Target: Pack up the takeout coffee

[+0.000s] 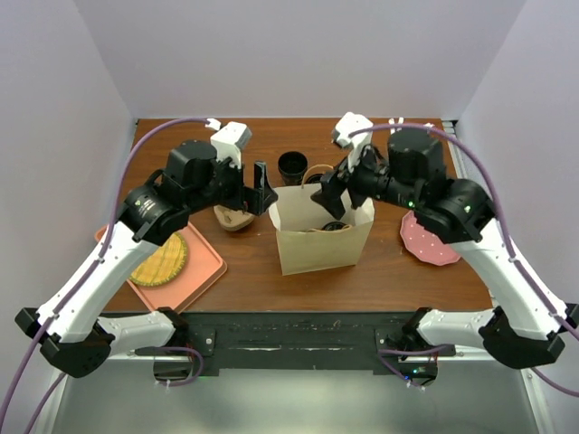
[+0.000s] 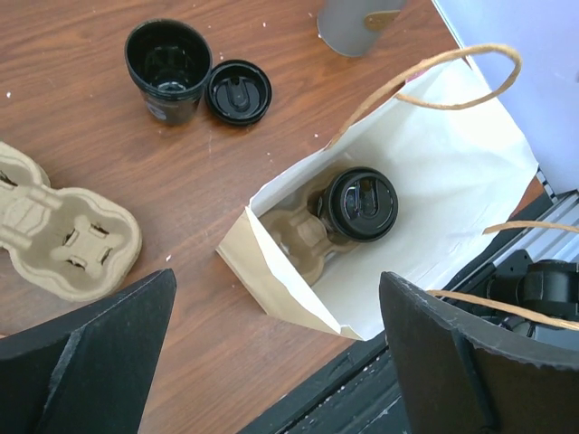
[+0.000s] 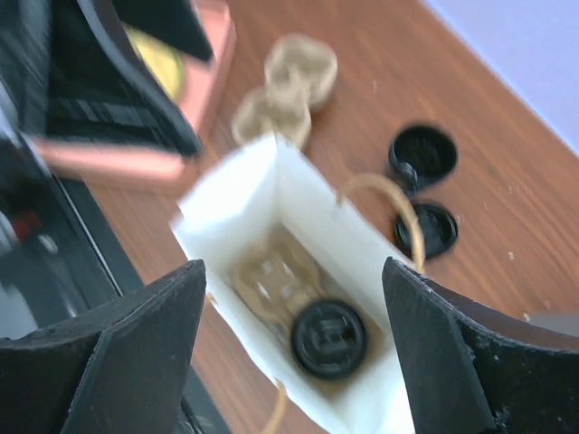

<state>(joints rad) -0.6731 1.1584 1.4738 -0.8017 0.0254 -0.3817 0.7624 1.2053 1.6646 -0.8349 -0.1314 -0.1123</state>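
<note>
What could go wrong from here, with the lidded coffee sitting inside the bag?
1. The right tool hangs open over the paper bag, close to its rope handle; pulling away could snag the handle and tip the bag.
2. The takeout coffee fills only one end of the carrier, so a jolt might lean it over.
3. The left tool is open beside the bag's left wall and might nudge it.

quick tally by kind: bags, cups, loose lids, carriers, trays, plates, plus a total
paper bag: 1
cups: 2, the takeout coffee inside the bag and a lidless cup
loose lid: 1
pulp carriers: 2, the bagged carrier and the loose carrier
pink tray: 1
pink plate: 1
total: 8
</note>
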